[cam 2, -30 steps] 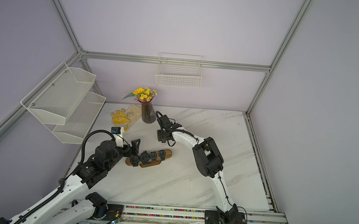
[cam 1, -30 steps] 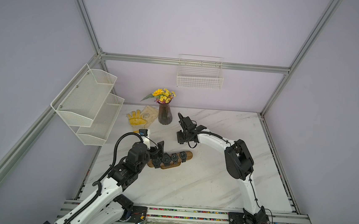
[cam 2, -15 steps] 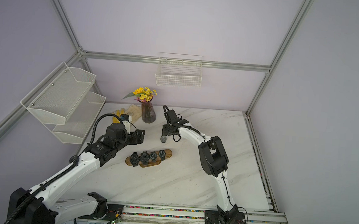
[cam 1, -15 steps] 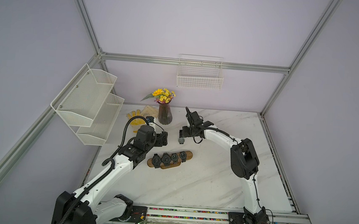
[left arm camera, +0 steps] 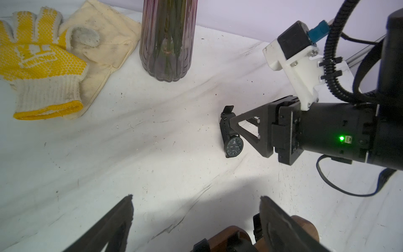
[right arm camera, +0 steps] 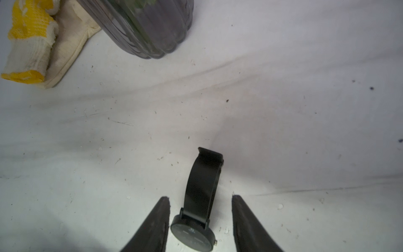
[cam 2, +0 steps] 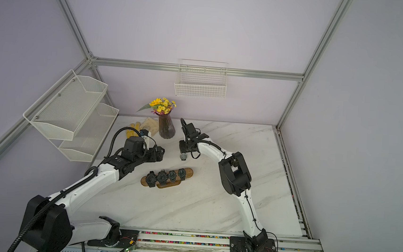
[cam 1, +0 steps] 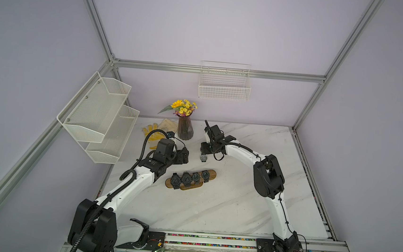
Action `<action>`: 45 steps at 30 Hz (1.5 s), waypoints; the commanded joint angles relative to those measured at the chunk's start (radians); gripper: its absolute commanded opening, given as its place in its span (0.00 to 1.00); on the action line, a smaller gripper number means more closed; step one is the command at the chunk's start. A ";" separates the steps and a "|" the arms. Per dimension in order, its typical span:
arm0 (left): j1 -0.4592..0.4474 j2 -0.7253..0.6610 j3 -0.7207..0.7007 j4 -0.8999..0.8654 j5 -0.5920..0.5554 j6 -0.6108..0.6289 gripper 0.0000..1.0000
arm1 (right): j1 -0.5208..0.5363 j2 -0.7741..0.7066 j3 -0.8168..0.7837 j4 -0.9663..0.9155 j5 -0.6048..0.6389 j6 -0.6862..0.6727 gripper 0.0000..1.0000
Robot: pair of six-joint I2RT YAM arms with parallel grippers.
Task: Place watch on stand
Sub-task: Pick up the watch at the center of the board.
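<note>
A black watch [right arm camera: 202, 192] with a round dark face lies on the marble table [cam 1: 226, 207], behind the stand [cam 1: 212, 174], as both top views show [cam 2: 183, 156]. My right gripper [right arm camera: 200, 196] is over the watch and open. Its fingers [right arm camera: 161, 218] straddle the strap and case, with a gap on each side. The brown wooden stand [cam 2: 190, 172] carries several dark watches. My left gripper [left arm camera: 196, 196] is open and empty, hovering just behind the stand's left part [left arm camera: 304, 224], pointing at the loose watch [left arm camera: 232, 141].
A dark glass vase [cam 1: 185, 129] of yellow flowers stands behind the watch. A yellow glove [cam 1: 151, 134] lies on a cream cloth [left arm camera: 104, 39] at the back left. White mesh shelves [cam 1: 98, 116] hang on the left wall and a wire basket [cam 1: 224, 89] on the back wall.
My left gripper has come down a little and moved back behind the stand's left end. My right arm has shifted back a little and raised its gripper slightly, now over the loose watch.
</note>
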 commanded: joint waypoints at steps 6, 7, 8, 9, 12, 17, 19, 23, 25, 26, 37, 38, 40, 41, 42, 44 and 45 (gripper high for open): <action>0.012 -0.005 0.042 0.056 0.032 -0.027 0.89 | 0.005 0.047 0.050 -0.024 -0.036 0.000 0.37; 0.012 -0.004 0.039 0.056 0.032 -0.027 0.89 | 0.005 0.050 0.054 -0.027 -0.037 -0.002 0.35; 0.012 -0.002 0.039 0.059 0.034 -0.027 0.89 | 0.005 0.053 0.059 -0.032 -0.039 -0.003 0.33; 0.012 -0.002 0.039 0.059 0.034 -0.029 0.90 | 0.005 0.055 0.064 -0.035 -0.040 -0.006 0.29; 0.015 -0.003 0.038 0.064 0.035 -0.032 0.89 | 0.005 0.060 0.061 -0.035 -0.038 -0.009 0.26; 0.015 -0.013 0.035 0.070 0.035 -0.034 0.89 | 0.005 0.067 0.066 -0.044 -0.035 -0.013 0.26; 0.015 -0.019 0.031 0.071 0.034 -0.033 0.89 | 0.005 0.071 0.064 -0.045 -0.033 -0.012 0.28; 0.016 -0.026 0.023 0.075 0.034 -0.033 0.89 | 0.005 0.080 0.068 -0.049 -0.035 -0.012 0.27; 0.016 -0.026 0.020 0.075 0.035 -0.032 0.89 | 0.004 0.073 0.067 -0.045 -0.038 -0.012 0.22; 0.016 -0.026 0.018 0.076 0.035 -0.034 0.89 | 0.005 0.066 0.064 -0.045 -0.035 -0.013 0.20; 0.036 -0.029 -0.003 0.129 0.076 -0.047 0.88 | 0.004 -0.108 -0.048 0.023 -0.054 -0.096 0.00; 0.039 -0.031 -0.005 0.136 0.079 -0.049 0.88 | 0.003 -0.130 -0.066 0.035 -0.060 -0.104 0.00; 0.042 -0.036 -0.009 0.151 0.089 -0.049 0.88 | 0.000 -0.174 -0.102 0.064 -0.076 -0.116 0.00; 0.044 -0.039 -0.014 0.160 0.096 -0.049 0.88 | -0.003 -0.197 -0.121 0.064 -0.101 -0.126 0.00; 0.046 -0.042 -0.019 0.171 0.102 -0.049 0.87 | -0.008 -0.218 -0.140 0.100 -0.126 -0.132 0.00; 0.051 -0.059 -0.038 0.209 0.118 -0.047 0.87 | -0.023 -0.276 -0.190 0.144 -0.198 -0.156 0.00; 0.052 -0.067 -0.049 0.234 0.129 -0.046 0.87 | -0.028 -0.300 -0.207 0.154 -0.214 -0.167 0.00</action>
